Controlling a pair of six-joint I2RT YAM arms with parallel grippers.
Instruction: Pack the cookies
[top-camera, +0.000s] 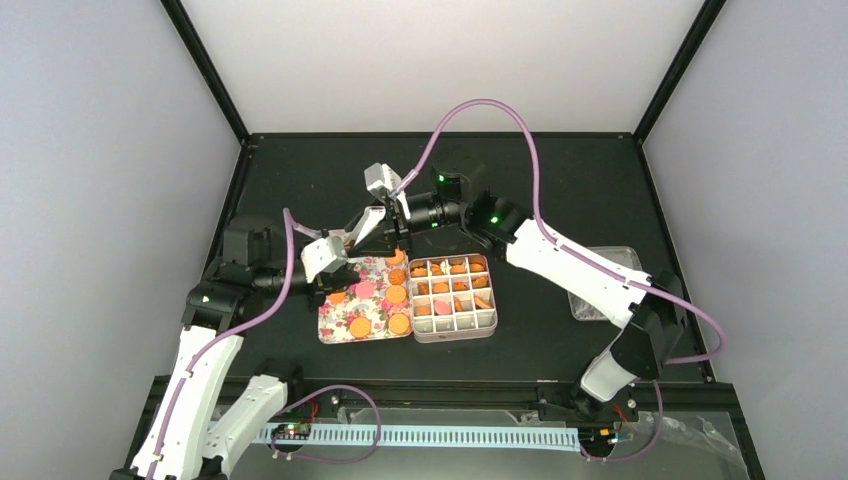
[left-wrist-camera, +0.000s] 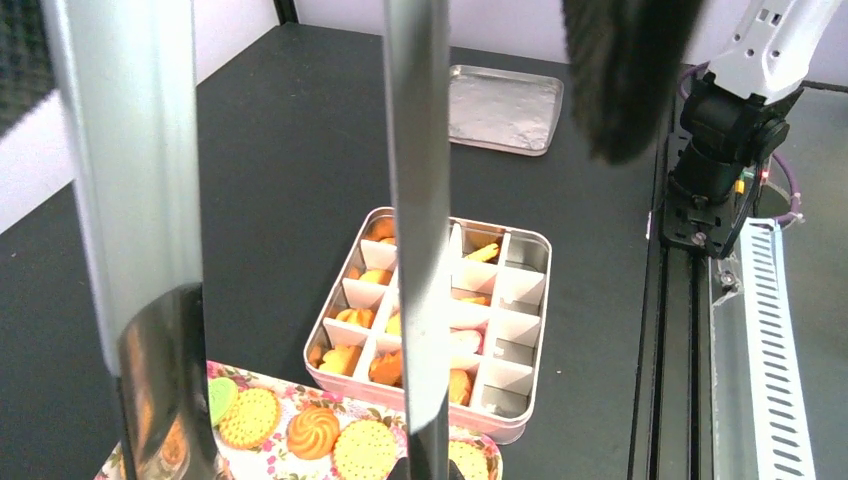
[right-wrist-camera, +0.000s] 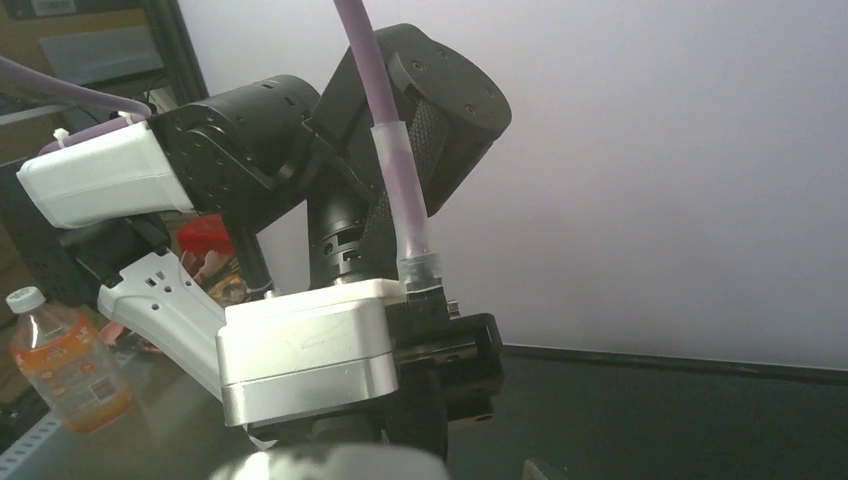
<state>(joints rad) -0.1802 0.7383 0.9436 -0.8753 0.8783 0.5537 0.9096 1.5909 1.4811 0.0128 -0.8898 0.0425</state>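
cookies (top-camera: 399, 322): round discs, so no long axis to call. The loose ones lie flat, face up, on the flowered tray (top-camera: 330, 326). Mostly orange, a couple pink, one green. More sit in the divided tin (top-camera: 455, 335), which is right against the tray's right edge. There they fill the far rows of cells, some tilted against the dividers. Tray and tin are on the black tabletop (top-camera: 560, 180), mid-field between the two arms.

Left fingers (left-wrist-camera: 620, 80): clamped from outside on the metal tongs (left-wrist-camera: 415, 200). The tong arms run top to bottom in the left wrist view, apart from each other, with their lower ends over the tray. The tips are cut off by the frame edge, so can't tell if they touch a cookie.

Right fingers (top-camera: 385, 215): hovering above the tray's far edge, close to the tongs. Can't tell how far apart they are; too small from above, and their own wrist view doesn't show them.

Shallow metal lid (top-camera: 605, 282) lies off to the right, well apart from the tin.
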